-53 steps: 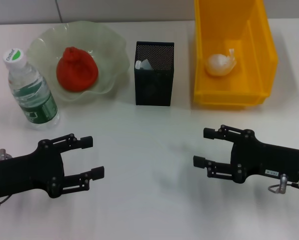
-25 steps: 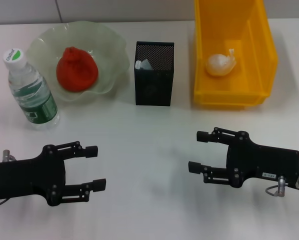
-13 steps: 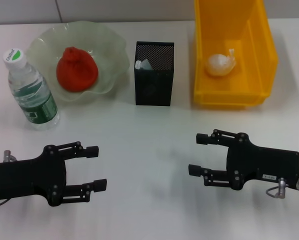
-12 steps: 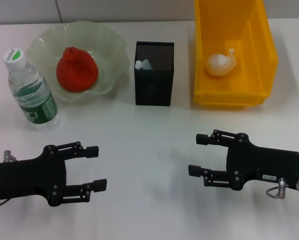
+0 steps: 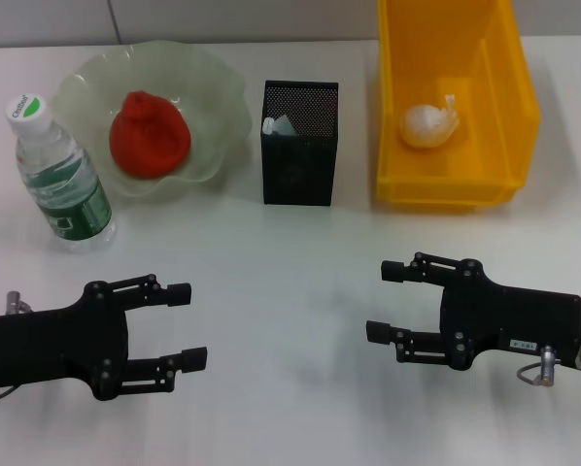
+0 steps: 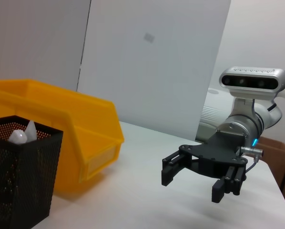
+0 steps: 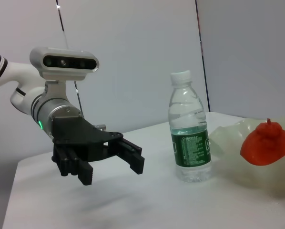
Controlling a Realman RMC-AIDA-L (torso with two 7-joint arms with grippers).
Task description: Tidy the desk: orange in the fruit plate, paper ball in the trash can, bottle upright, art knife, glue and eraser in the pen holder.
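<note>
The orange (image 5: 150, 134) lies in the pale green fruit plate (image 5: 216, 95) at the back left; it also shows in the right wrist view (image 7: 267, 143). The water bottle (image 5: 60, 179) stands upright left of the plate, also seen in the right wrist view (image 7: 190, 130). The white paper ball (image 5: 428, 124) lies in the yellow bin (image 5: 505, 104). The black mesh pen holder (image 5: 299, 157) holds pale items (image 6: 22, 134). My left gripper (image 5: 186, 325) is open and empty near the front left. My right gripper (image 5: 388, 302) is open and empty near the front right.
The white table (image 5: 281, 252) spans the scene. In the left wrist view the pen holder (image 6: 18, 181) stands beside the yellow bin (image 6: 80, 138), with the right gripper (image 6: 197, 176) farther off. The right wrist view shows the left gripper (image 7: 111, 164) over the table.
Both grippers drew back toward the front edge about one to two seconds ago. Over the last half second nothing has visibly moved.
</note>
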